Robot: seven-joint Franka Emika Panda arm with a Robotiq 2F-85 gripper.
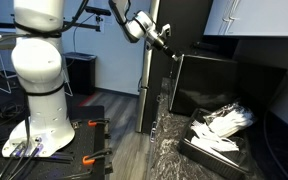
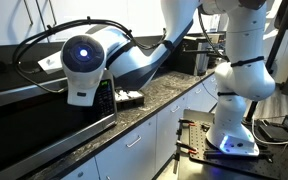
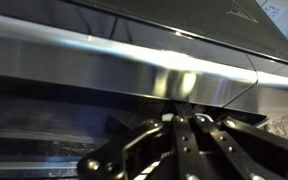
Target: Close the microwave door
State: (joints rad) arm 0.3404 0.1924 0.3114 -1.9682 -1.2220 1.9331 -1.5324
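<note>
Microwave door: stands shut, at the far end of the table. It faces left, toward the arm, and the oven body lies in shadow to the right, under the cabinets.

Hand: at the oven's upper left corner, touching it or just beside it; I cannot tell which. The spot makes sense to me, since a push far from the hinge turns the door most easily.

Hand's grip: in the wrist view the fingers look drawn together, with nothing between them. I'd say the hand is set to push, not to hold.

Steel strip: fills the wrist view, right in front of the fingers. It is probably the door's trim, which shows how near the hand is.

Arm: reaches up and over from its base on the left, so the push can go rightward.

Tray of white items: on the table beside the oven.

Step in hand: as I judge it, contact is made or nearly so and the closing is done.
</note>
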